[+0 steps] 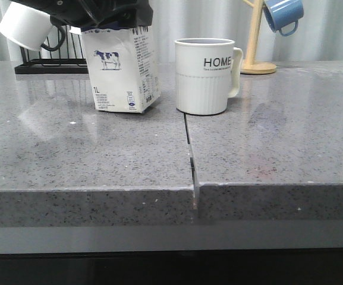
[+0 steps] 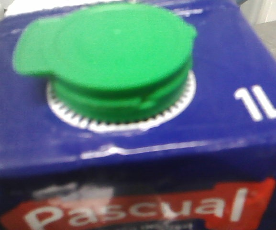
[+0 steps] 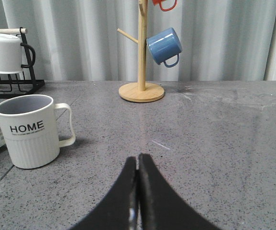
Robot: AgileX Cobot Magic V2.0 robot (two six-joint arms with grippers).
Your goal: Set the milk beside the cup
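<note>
The milk [image 1: 123,71] is a white carton with a cow picture and a "1L" mark. It leans slightly on the grey counter, just left of the cup [image 1: 204,77], with a small gap between them. My left gripper [image 1: 109,21] comes down from above and is open at the carton's top. The left wrist view is filled by the carton's blue top [image 2: 128,139] and green cap [image 2: 109,52]; no fingers show there. The cup [image 3: 27,132] is a white ribbed "HOME" mug, handle to the right. My right gripper [image 3: 138,160] is shut and empty above the counter, right of the cup.
A black rack [image 1: 46,64] with a white mug [image 1: 24,27] stands behind the milk. A wooden mug tree [image 1: 255,41] with a blue mug [image 1: 283,15] stands at the back right. A seam [image 1: 190,154] splits the counter into two slabs.
</note>
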